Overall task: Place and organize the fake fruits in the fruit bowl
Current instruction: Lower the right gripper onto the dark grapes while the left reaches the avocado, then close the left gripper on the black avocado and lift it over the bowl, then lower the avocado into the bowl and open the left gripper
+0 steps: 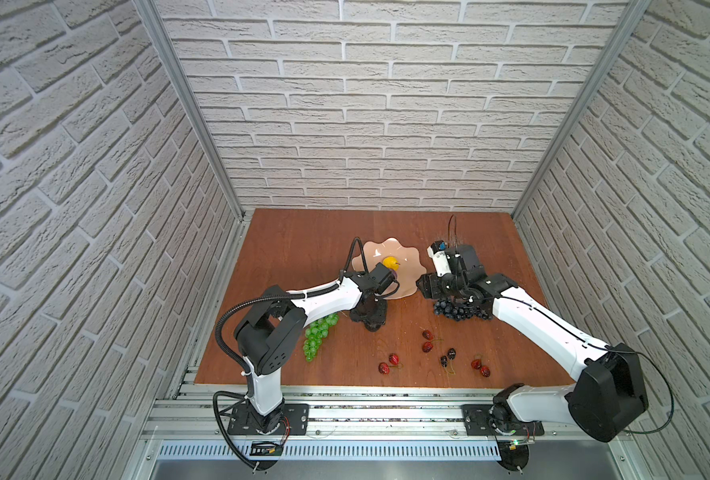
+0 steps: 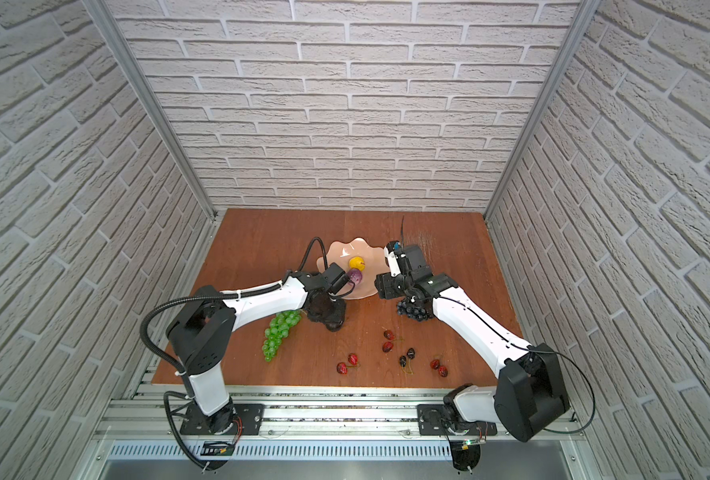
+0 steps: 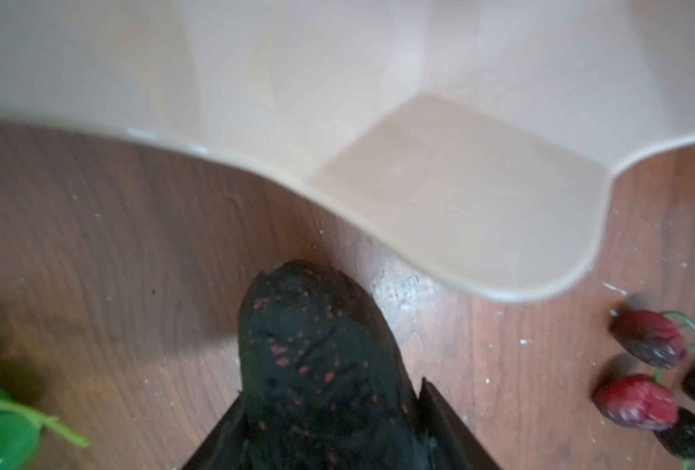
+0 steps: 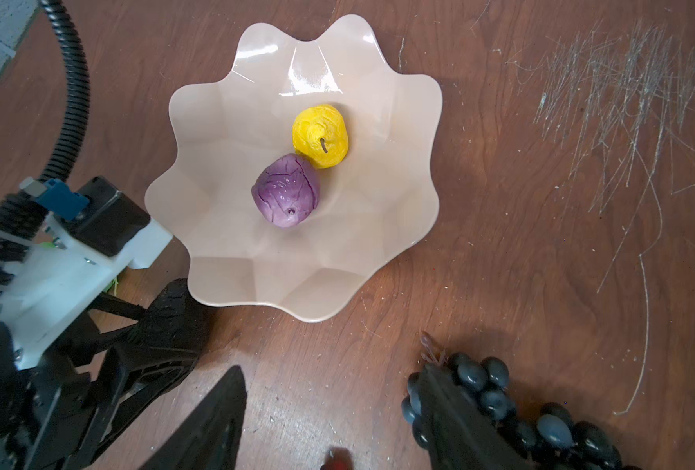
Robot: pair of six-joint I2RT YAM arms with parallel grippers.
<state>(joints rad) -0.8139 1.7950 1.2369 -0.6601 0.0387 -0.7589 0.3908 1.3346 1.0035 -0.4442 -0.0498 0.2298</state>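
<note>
Black avocado point(image 3: 309, 333) is just outside the bowl point(image 4: 398, 211) rim, on the left arm's side. The left gripper point(image 3: 331, 392) has it pinched, jaws partway closed against its flanks, tip poking toward the bowl. Can't tell if it's off the table point(image 4: 500, 162) yet.

Risks as I read them:
- Rim strike. The scalloped lip flares out above the table right in front of the tip (wrist view is blurry, so this is a judgement). If you go forward before going up, you shove or tip the bowl, and it looks light.
- Squirt-out. You're gripping a tapered, bumpy body. A harder squeeze or a fast swing could slide it out of the jaws.
- Landing. The yellow fruit point(image 4: 321, 136) and purple fruit point(image 4: 286, 193) touch each other mid-bowl. Drop onto them and one may roll to the rim, so aim for bare floor.
- Arm clash. The right gripper point(image 4: 331, 368) hangs just beside the bowl on the opposite side, jaws wide, nothing between them. One finger lies over the dark grape bunch point(image 4: 496, 401). Two arms over the bowl at once invites contact.

Further from the bowl, the green grape bunch point(image 1: 319, 336) lies by the left forearm and the cherries point(image 1: 428, 347) are well apart toward the bases. A low retreat could sweep either.
</note>
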